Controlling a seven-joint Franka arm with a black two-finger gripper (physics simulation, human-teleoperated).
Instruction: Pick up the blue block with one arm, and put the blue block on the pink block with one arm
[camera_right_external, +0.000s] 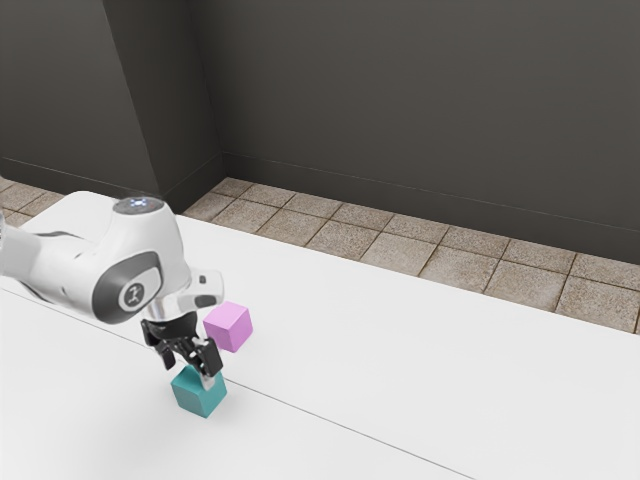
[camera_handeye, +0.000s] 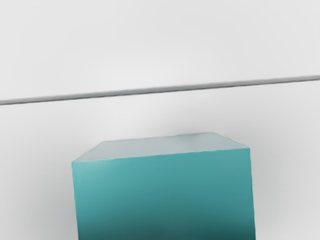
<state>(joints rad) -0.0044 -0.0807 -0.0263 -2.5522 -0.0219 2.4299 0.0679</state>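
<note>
the blue block (camera_right_external: 198, 393) (more of a teal, honestly) sat flat on the white table (camera_right_external: 420, 370), down near the lower left of the exterior view. in the wrist view the same block (camera_handeye: 162, 195) was right under the hand. its top face and one side showed, and there was a soft shadow on the table around it.

the gripper (camera_right_external: 192, 368) hung directly over it, pointing down. the black fingers looked spread apart with their tips about level with the block's top. one light-coloured fingertip (camera_right_external: 207, 380) was against the block's upper edge on the exterior view's right side. i couldn't see both fingers squeezing it from two sides, so i'd call it spread and not pinching anything.

the pink block (camera_right_external: 228, 327) was close by, a bit farther back and toward the exterior view's right of the blue one. it was also resting on the table and the two weren't touching. nothing was stacked on it.

a thin grey line (camera_right_external: 300, 408) ran across the tabletop just behind the blue block, and you could see that line (camera_handeye: 160, 91) past the block in the wrist view too.

the white arm (camera_right_external: 100, 265) came in from the exterior view's left and bent down toward the blocks. beyond the table there was a brown tiled floor (camera_right_external: 450, 250) and a dark wall (camera_right_external: 400, 90).
</note>
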